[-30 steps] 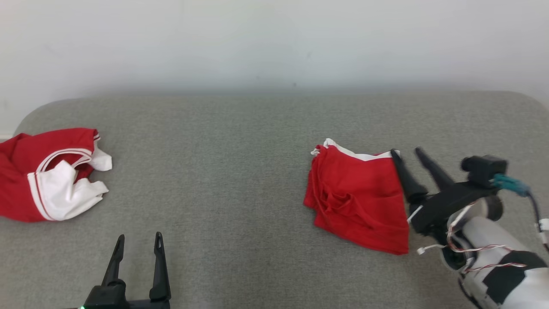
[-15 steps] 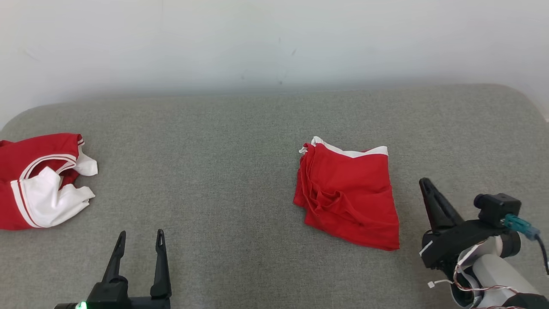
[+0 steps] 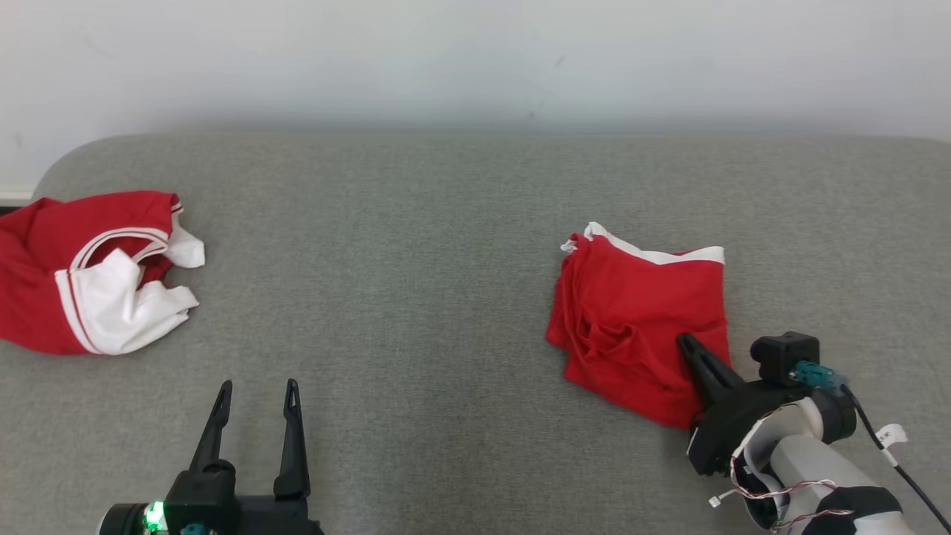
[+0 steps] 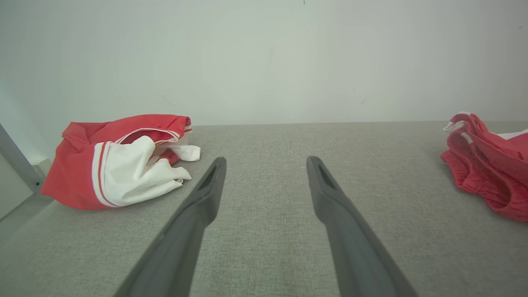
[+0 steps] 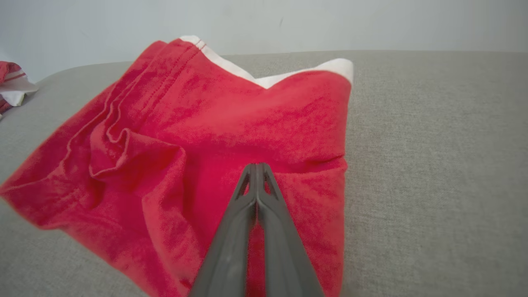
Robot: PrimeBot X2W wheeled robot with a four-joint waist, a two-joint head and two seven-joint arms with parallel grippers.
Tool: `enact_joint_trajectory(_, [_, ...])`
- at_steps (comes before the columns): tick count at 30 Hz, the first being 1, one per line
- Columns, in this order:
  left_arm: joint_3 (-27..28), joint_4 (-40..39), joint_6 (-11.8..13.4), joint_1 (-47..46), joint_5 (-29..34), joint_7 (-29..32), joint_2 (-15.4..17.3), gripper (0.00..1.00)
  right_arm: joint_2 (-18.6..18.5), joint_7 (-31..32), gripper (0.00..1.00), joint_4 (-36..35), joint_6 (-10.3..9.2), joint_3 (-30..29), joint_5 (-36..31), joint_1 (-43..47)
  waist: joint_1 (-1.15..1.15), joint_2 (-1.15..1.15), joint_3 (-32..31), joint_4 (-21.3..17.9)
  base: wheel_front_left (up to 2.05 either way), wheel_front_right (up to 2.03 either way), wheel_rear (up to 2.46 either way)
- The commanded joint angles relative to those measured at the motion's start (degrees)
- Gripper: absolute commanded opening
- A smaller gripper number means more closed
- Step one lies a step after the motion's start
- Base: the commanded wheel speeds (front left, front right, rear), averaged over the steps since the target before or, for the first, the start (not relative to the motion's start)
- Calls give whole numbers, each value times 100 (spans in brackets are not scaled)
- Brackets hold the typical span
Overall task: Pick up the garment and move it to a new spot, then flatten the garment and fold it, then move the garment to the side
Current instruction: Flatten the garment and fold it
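Right hand [image 3: 684,341] lies closed over the garment [image 3: 639,308].

A bare room: grey cushion [image 3: 446,260] against white wall [image 3: 446,59].

Folded garment [image 3: 639,312]: solid red; white band along the edge nearest the desk's far side.
Crumpled garment [image 3: 89,282]: red body, white panel, thin red-and-white striped trim.
Desk [image 3: 416,312]: mid grey, fine woven fleck, no print.
Wall [image 3: 475,59]: pale off-white, faint green cast.
Left hand [image 3: 257,386]: black fingers; green light [image 3: 154,515] at base.
Right hand [image 3: 682,339]: black fingers; forearm [image 3: 817,461] white with black patches; teal plug [image 3: 813,375].
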Motion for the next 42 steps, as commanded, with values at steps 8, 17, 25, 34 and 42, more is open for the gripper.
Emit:
enact_joint_trajectory(8, [-44, 29, 47, -126, -94, -20, -4, 100, 361, -60, 0, 620, -14, 385, 423, -255, 0, 0, 134, 337, 0, 0, 0])
enact_joint_trajectory(17, [8, -12, 57, -70, -100, -20, -4, 100, 701, -100, 0, -69, -14, 706, 503, -82, 0, 0, 107, 386, 0, 0, 0])
enact_joint_trajectory(25, [53, 2, 84, 50, -117, -20, -3, 100, 842, -94, 0, -775, -14, 644, 167, 207, 0, 0, -61, 207, 0, 0, 0])
enact_joint_trajectory(34, [243, -58, 31, 232, -19, -20, -1, 100, 538, -93, 0, -1820, -14, -774, -523, 794, 0, 0, -298, -135, 0, 0, 0])
enact_joint_trajectory(42, [394, -54, -41, 378, 69, -20, 4, 100, 506, -93, 0, -2692, -15, -2200, -1123, 1759, 0, 0, -471, -418, 0, 0, 0])
